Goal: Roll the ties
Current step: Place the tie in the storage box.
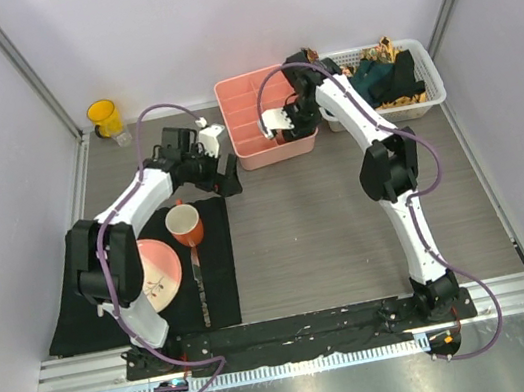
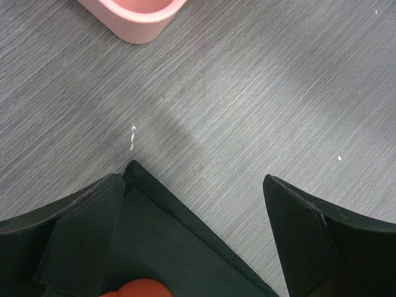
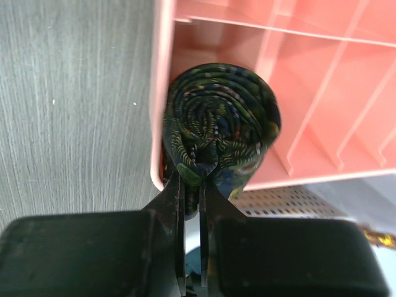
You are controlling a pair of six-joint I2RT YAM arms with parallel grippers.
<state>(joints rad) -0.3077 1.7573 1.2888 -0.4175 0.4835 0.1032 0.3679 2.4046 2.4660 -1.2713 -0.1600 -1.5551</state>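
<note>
Right wrist view: the right gripper has its jaws nearly closed, pinching the outer end of a rolled tie, dark with a small multicoloured pattern. The roll sits at the corner compartment of the pink tray. The left gripper hangs with jaws wide apart and holds nothing, above the corner of the mat. Other ties lie in the basket.
</note>
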